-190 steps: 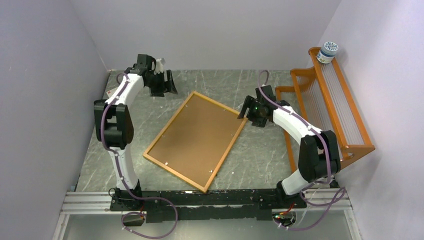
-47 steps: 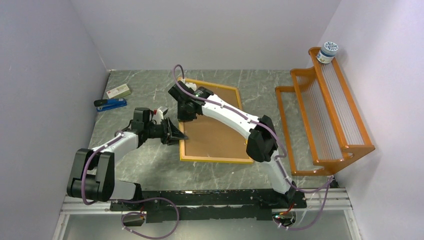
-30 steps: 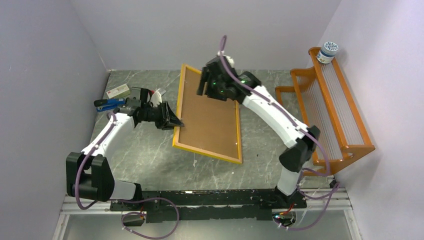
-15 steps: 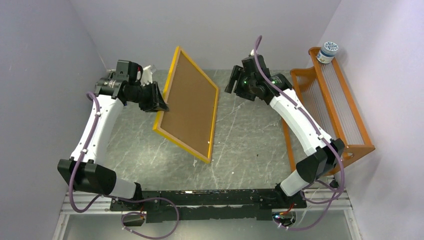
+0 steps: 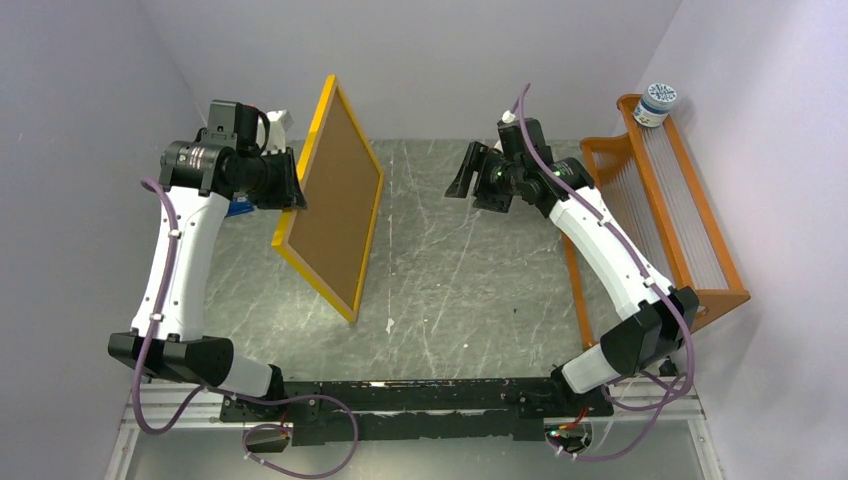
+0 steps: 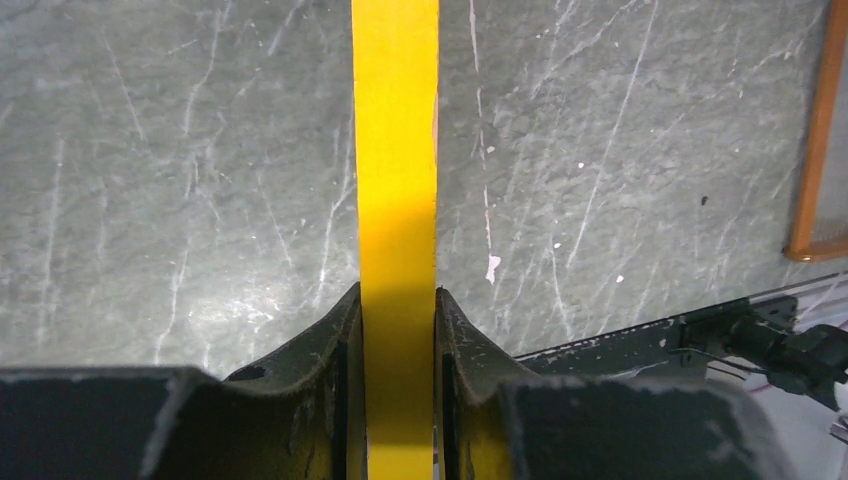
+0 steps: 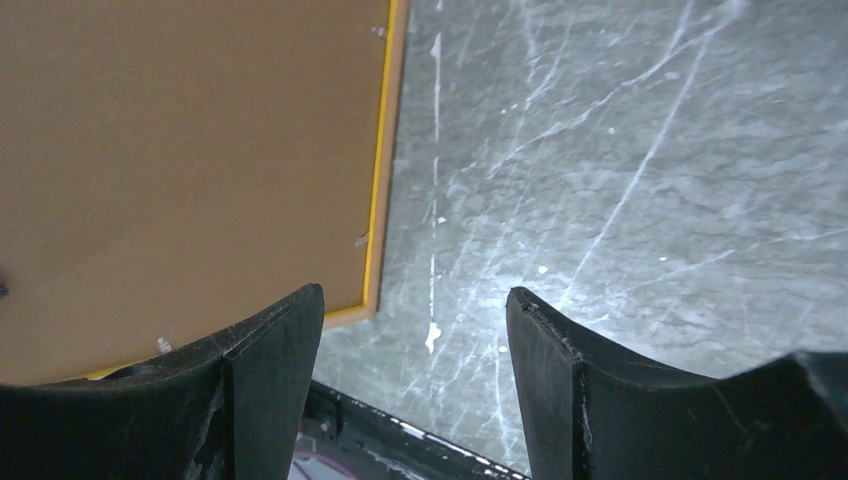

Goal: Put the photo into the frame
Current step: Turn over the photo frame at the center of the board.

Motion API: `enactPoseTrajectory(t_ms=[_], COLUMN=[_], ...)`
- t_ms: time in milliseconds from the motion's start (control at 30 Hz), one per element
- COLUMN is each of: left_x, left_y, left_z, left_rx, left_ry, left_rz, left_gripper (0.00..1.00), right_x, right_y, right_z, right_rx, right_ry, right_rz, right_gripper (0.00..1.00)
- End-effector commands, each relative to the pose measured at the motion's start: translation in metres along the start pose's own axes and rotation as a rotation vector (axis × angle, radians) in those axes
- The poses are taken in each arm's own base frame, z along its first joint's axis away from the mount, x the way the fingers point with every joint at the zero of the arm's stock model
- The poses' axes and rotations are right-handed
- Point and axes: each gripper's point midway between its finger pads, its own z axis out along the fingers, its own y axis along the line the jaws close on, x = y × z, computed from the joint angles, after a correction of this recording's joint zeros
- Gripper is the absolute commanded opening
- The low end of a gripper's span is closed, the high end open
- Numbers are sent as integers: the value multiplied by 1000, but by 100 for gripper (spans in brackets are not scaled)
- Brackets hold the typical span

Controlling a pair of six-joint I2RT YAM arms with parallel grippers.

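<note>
The frame point(image 5: 332, 205) stands almost upright on edge over the left part of the table, its brown back facing right. My left gripper point(image 5: 290, 190) is shut on its left rim; in the left wrist view the yellow rim point(image 6: 397, 180) runs straight up between the fingers of that gripper point(image 6: 397, 296). My right gripper point(image 5: 466, 182) hangs open and empty to the right of the frame, well apart from it. The right wrist view looks between that gripper's point(image 7: 415, 300) spread fingers at the frame's brown back point(image 7: 180, 150) and the bare table. The photo is out of view.
An orange slatted rack point(image 5: 660, 220) stands along the right wall with a small jar point(image 5: 656, 103) on its top; its corner point(image 6: 815, 150) shows in the left wrist view. A blue stapler point(image 5: 238, 208) peeks out behind the left arm. The arms' mounting rail point(image 5: 420, 395) runs along the near edge.
The left gripper has lifted the frame steeper, close to upright, and carried it left. The right gripper has moved up and clear of the frame.
</note>
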Motion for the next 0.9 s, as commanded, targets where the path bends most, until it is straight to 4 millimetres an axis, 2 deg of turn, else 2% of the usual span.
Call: enactPoseTrajectory(t_ms=[0,267,333,467,567,700,867], left_x=[-36,-45,-42,-33,-29,-20,3], left_y=[2,-16,-26,-39,-41,-54,-74], left_z=[-17,-22,-25,-15,-11,-6,1], left_rx=[-23,-54,-52,-37,-62,-35,74], left_ry=[-151,-189,-188,-162,-157,-135,-54], left_rz=[107,153,169,189,196,223,283], left_gripper=[2,3,2,2,3,11,32], right_x=[-6,-2,-3,-6,-8,-13,-15], right_y=[29,52,61,78,93,118,152], right_z=[-9,0,2,11,15,15,12], right_rx=[-150,-276,-319,-367,-402,-468,-546], right_ry=[-16,12,16,41,55,51,51], right_rz=[14,106,133,173,195,205,164], right_gripper=[70,70,70,73,75,81,89])
